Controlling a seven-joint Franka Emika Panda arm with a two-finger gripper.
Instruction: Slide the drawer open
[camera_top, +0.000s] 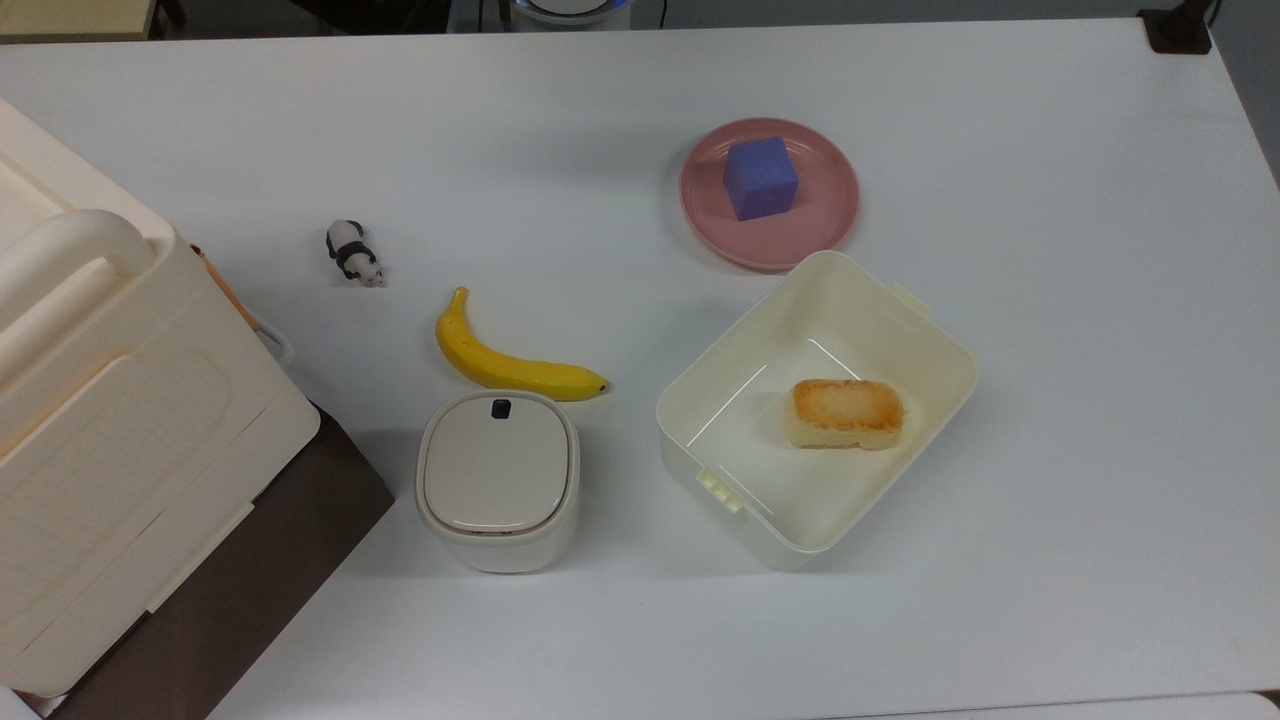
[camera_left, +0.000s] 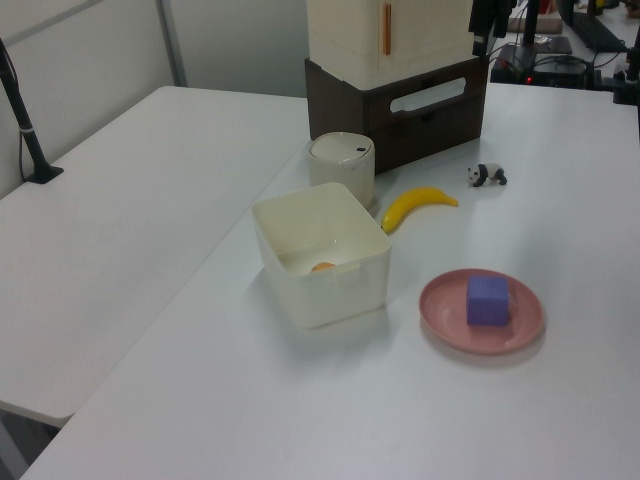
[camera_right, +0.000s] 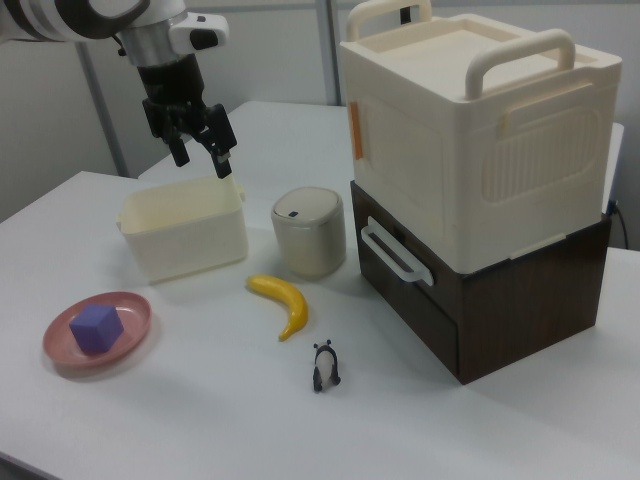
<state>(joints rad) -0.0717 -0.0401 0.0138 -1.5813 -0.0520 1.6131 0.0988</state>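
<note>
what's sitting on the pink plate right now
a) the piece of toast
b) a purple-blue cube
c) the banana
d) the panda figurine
b: the purple-blue cube rests on the pink plate, while the banana and the panda figurine lie on the bare table and the toasted piece sits inside the cream open-top container.

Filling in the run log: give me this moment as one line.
gripper: open, raised high, away from cream container | drawer: shut, white handle untouched | banana, panda figure lie before drawer
</note>
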